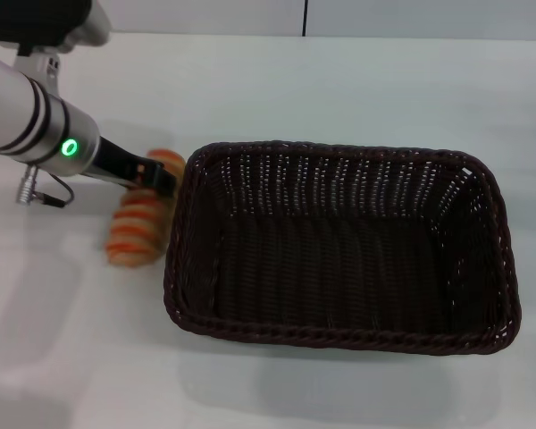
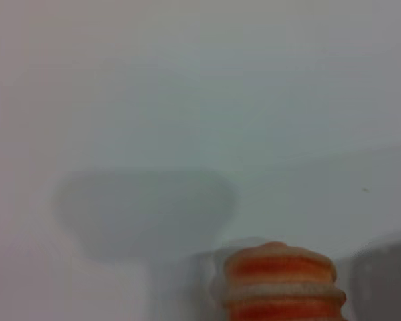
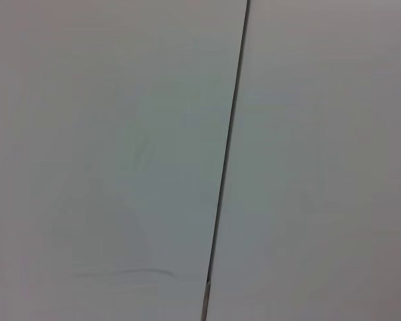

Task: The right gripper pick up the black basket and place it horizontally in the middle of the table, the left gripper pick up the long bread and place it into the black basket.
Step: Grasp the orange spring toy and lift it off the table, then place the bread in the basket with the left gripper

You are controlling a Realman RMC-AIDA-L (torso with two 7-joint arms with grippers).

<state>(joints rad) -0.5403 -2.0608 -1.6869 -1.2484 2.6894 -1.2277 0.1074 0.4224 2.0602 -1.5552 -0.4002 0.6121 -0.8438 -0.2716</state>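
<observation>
From the robot's head, the camera looks forward and down over the table (image 1: 339, 80), taking in the whole basket (image 1: 339, 250) and the bread (image 1: 141, 228) just beside its left end. The left wrist camera sits close above the tabletop, the bread's end (image 2: 281, 281) filling its edge; both views share that loaf. The right wrist camera faces a plain white surface split by a dark seam (image 3: 227, 160).
</observation>
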